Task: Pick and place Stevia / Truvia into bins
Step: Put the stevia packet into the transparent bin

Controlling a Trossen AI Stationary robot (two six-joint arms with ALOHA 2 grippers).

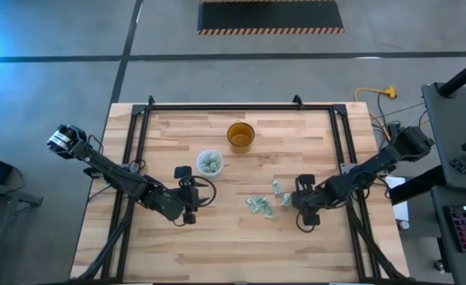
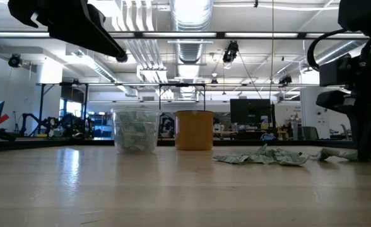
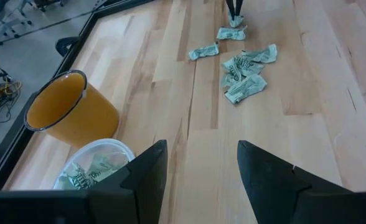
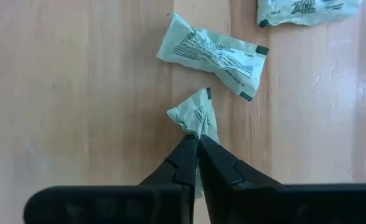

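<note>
Several pale green Stevia / Truvia sachets (image 1: 257,204) lie loose on the wooden table (image 1: 217,253) right of centre; in the left wrist view they form a small heap (image 3: 244,71). A translucent bin (image 1: 209,162) with sachets inside stands next to an amber cup (image 1: 240,135). My right gripper (image 4: 196,140) points steeply down, shut on one crumpled sachet (image 4: 195,115) at the right of the group. My left gripper (image 3: 201,149) hangs open above the table beside the translucent bin (image 3: 93,168), holding nothing. My right gripper pinches the crumpled sachet across its middle between its two fingertips. The fingers come from above, slanting steeply down. The paper bunches up at the pinch, and the sachet's far part (image 4: 192,106) lies on the table.
A flat sachet (image 4: 214,53) lies just beyond the held one, and another (image 4: 307,9) farther off. A black frame (image 1: 138,142) runs along the table's left, far and right sides. Bare wood stretches toward the near edge (image 1: 233,265).
</note>
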